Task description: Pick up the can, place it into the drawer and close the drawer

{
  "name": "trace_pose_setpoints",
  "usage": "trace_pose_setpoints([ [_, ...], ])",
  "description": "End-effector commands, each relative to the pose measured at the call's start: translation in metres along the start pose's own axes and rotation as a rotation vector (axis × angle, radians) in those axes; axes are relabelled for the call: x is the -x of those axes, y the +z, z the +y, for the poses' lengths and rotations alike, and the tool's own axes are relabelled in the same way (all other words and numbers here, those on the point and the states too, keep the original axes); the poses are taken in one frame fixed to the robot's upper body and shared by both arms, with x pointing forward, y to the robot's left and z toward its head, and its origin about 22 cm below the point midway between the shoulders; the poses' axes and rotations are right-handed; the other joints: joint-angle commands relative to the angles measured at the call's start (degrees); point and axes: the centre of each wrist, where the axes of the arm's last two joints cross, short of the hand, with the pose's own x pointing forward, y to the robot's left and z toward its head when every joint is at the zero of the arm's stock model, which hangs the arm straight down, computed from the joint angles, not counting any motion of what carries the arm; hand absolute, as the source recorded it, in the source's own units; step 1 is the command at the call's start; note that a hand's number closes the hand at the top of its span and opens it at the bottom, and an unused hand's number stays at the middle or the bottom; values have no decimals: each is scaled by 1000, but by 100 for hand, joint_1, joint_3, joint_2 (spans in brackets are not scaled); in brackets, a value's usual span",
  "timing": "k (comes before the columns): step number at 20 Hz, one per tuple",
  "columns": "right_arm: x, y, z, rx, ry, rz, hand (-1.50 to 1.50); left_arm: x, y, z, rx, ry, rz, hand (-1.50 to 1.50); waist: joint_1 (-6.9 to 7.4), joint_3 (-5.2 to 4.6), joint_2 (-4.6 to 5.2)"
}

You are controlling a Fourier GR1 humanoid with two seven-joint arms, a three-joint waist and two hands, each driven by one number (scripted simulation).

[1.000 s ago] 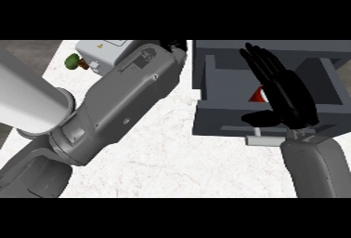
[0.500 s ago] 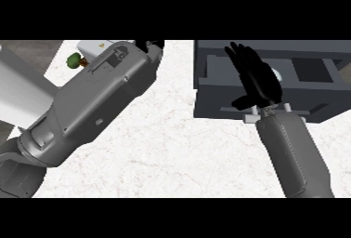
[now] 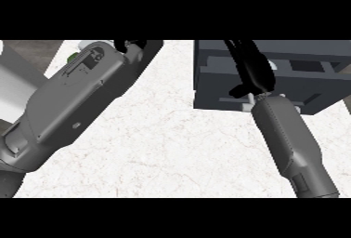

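Right hand (image 3: 252, 69), fingers straight, rests against the drawer (image 3: 219, 93) front. Left hand (image 3: 130, 45): finger state cannot be told. Can partly visible. Risk: an off-centre push may jam the drawer.

The setting was a kitchen. A white marble-patterned counter (image 3: 171, 148) filled most of the view. At 1 o'clock a dark grey drawer (image 3: 308, 88) stood on it. At 11 o'clock a small green item (image 3: 72, 56) lay partly hidden.
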Motion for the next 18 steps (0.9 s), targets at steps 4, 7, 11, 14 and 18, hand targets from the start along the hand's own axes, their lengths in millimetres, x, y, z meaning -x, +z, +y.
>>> trace_pose_setpoints([
  [4, 14, 3, 25, 29, 12, 72, -150, -9, 7, 1, 0, 17, 14, -150, 102, 105, 149],
  [7, 12, -15, 13, 52, 2, 81, -150, -10, -4, 28, -10, -7, 8, -150, 64, 101, 161],
  [11, 14, -26, 7, 102, 40, 105, -150, -16, 10, 21, 23, 7, -5, -150, 205, 103, 175],
  [14, 24, -31, -1, 124, 42, 100, -150, -8, 14, 34, 7, 6, -12, -150, 217, 101, 175],
  [18, 22, -49, -19, 156, 60, 118, -150, -20, 13, 28, 28, 2, -14, -150, 282, 104, 221],
])
